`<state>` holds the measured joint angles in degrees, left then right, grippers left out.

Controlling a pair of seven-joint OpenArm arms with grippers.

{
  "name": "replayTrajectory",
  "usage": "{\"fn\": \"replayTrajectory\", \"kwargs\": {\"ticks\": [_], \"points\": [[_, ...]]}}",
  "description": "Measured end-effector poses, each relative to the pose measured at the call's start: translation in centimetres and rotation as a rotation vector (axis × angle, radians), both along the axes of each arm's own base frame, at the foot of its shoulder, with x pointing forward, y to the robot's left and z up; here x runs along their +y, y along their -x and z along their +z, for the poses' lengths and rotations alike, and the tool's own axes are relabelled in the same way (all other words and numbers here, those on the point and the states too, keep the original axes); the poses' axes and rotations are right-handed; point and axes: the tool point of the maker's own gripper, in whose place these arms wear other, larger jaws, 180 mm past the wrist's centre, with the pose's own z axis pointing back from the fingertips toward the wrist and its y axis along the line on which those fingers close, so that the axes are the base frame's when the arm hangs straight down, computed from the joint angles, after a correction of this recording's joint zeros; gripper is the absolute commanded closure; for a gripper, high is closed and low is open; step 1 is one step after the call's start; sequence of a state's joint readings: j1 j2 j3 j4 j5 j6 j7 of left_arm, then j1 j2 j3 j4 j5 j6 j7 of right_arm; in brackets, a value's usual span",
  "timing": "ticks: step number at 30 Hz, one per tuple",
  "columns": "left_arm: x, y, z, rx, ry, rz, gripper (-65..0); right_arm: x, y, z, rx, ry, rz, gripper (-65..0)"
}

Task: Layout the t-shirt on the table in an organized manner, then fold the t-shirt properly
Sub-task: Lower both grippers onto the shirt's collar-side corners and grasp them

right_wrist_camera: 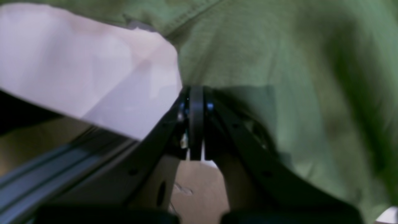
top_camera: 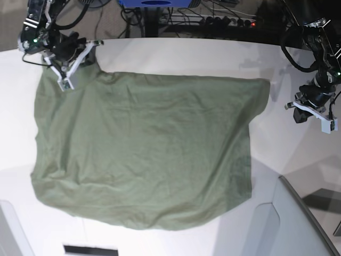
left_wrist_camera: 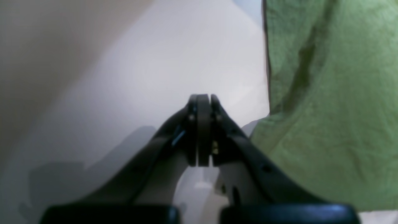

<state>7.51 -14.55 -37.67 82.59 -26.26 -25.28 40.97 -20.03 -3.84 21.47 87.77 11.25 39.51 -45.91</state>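
The olive-green t-shirt [top_camera: 144, 149] lies spread out, a little wrinkled, on the white table [top_camera: 176, 53]. My right gripper [top_camera: 64, 84] is at the shirt's far left corner in the base view, fingers pressed together. In its wrist view the right gripper [right_wrist_camera: 196, 89] is shut just over the edge of the shirt [right_wrist_camera: 279, 56], with no cloth visible between the fingers. My left gripper [top_camera: 314, 114] hovers over bare table beyond the shirt's right edge. It is shut [left_wrist_camera: 203, 97] with nothing held, and the shirt [left_wrist_camera: 335, 109] lies off to its side.
A grey translucent panel [top_camera: 298, 224] stands at the near right, and another panel edge [top_camera: 6, 229] at the near left. A dark slot [top_camera: 90, 249] sits by the front edge. Cables and a power strip [top_camera: 224, 21] run behind the table's curved back edge.
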Motion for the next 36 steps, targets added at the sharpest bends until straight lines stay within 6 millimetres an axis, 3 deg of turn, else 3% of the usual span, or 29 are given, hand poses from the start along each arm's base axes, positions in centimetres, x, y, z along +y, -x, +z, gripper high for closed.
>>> {"fn": "replayTrajectory", "kwargs": {"ticks": [4, 7, 9, 11, 14, 15, 18, 21, 24, 28, 31, 36], "points": [[-0.1, 0.0, 0.0, 0.001, 0.001, -0.002, 0.0, -0.8, -0.9, 2.2, -0.04, 0.056, 0.023, -0.3], [-0.4, -0.1, -0.2, 0.003, 0.003, -0.012, 0.0, -2.4, -3.0, 5.1, -0.129, 0.123, 0.018, -0.3], [-1.7, -0.2, -0.7, 0.021, 0.006, -0.051, 0.0, -4.4, -5.0, 6.8, -0.196, 0.149, -0.03, -0.3], [-4.1, -0.1, -1.9, 0.057, 0.017, -0.122, 0.0, -8.1, -7.0, 7.3, -0.22, 0.188, -0.107, -0.3], [-8.8, 0.0, -3.2, 0.075, 0.067, -0.217, 0.0, -13.2, -7.7, 5.8, -0.166, 0.219, -0.21, -0.3], [-10.6, -0.3, -3.3, 0.053, 0.089, -0.236, 0.0, -14.0, -7.4, 4.9, -0.134, 0.216, -0.219, -0.3], [-15.0, -1.2, -3.4, -0.011, 0.144, -0.307, 0.0, -13.7, -6.4, 2.4, -0.051, 0.165, -0.237, -0.3], [-17.2, -1.1, -4.4, 0.0, 0.165, -0.352, 0.0, -12.7, -7.2, 2.0, -0.087, 0.124, -0.239, -0.3], [-17.3, -0.4, -6.3, 0.032, 0.186, -0.339, 0.0, -12.7, -7.4, 1.6, -0.091, 0.109, -0.25, -0.3], [-15.4, 1.2, -9.3, 0.099, 0.084, -0.339, 0.0, -12.2, -6.3, -0.1, -0.055, 0.079, -0.262, -0.3], [-14.8, 1.1, -9.7, 0.074, 0.039, -0.352, 0.0, -12.7, -7.0, -0.4, -0.093, 0.035, -0.284, -0.3], [-14.6, 1.3, -9.8, 0.074, 0.027, -0.354, 0.0, -15.9, -7.1, -0.6, -0.083, 0.077, -0.422, -0.3]]}}
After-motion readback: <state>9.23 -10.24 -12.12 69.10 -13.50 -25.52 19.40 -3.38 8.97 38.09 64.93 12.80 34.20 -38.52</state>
